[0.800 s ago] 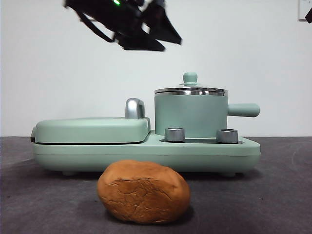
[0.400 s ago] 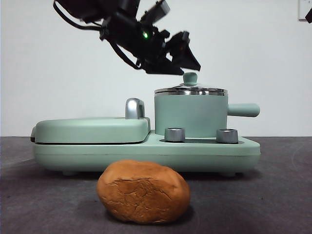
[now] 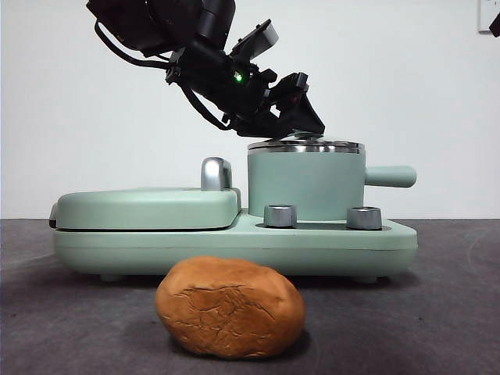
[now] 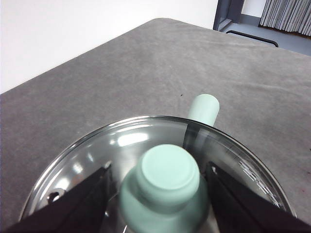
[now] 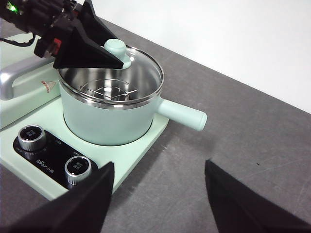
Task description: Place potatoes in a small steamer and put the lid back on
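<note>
With the knob (image 4: pixel 165 187) of the lid (image 4: pixel 146 160) straddled by the spread, unclosed jaws of the left gripper (image 4: pixel 158 187), a glancing closure could skid the lid across the small steamer (image 3: pixel 306 183).

In the front view the left gripper (image 3: pixel 301 117) covers the lid's knob (image 4: pixel 167 182), leaving only the lid (image 3: pixel 306 145) rim showing under the jaw tips. In the left wrist view the picture's edge cuts off the near part of the lid and the jaw bases either side of the knob, so whether the jaws touch the knob cannot be told. The right gripper (image 5: pixel 158 194) shows only as two dark jaw tips, and the potato (image 3: pixel 230 307) appears in neither wrist view.
</note>
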Available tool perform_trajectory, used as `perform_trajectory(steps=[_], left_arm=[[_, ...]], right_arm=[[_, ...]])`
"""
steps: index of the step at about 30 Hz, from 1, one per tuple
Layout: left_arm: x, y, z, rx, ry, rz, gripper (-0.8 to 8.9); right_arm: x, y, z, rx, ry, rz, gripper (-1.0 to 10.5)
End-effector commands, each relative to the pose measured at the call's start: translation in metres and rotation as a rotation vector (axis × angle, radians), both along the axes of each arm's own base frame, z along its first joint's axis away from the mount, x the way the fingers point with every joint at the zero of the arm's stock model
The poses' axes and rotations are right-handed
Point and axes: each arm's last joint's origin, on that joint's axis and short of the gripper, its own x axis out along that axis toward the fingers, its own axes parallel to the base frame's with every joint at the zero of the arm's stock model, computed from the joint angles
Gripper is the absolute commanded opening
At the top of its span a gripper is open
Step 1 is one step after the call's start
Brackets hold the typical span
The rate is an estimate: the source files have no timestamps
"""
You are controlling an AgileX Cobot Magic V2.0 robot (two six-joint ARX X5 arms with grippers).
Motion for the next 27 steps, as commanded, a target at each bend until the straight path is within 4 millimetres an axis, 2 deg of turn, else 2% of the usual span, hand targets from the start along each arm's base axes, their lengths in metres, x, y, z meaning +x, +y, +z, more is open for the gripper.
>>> perform_trajectory(steps=[1,5,6,11,15,21,27], left_arm=[[0.003,-0.007,-0.001,0.0,-0.023,-0.011,2.22],[0.003,-0.007,-0.001,0.0,-0.023,-0.011,0.2],[0.003,-0.007,-0.001,0.0,-0.024,-0.01,0.04],[0.003,-0.007,0.0,0.001,-0.028,-0.001,0.06],[0.001,-0.005,0.01,-0.012,-0.049,0.0,0.06],[-0.009,0.003,0.042,-0.026,-0.145,0.004,0.06],[-0.027,0.02,0.087,-0.064,-0.234,0.013,0.06]], right_arm=[[0.0,0.001,0.005,0.011,-0.013,0.002,2.9],[0.0,0.001,0.005,0.011,-0.013,0.002,2.9],[0.0,0.001,0.005,0.011,-0.013,0.002,3.0],[0.0,0.001,0.005,0.011,-0.013,0.002,2.9],[0.0,0.001,0.005,0.011,-0.013,0.002,2.9],[0.0,0.001,0.005,0.011,-0.013,0.002,2.9],[0.0,0.001,0.005,0.011,-0.013,0.002,2.9]])
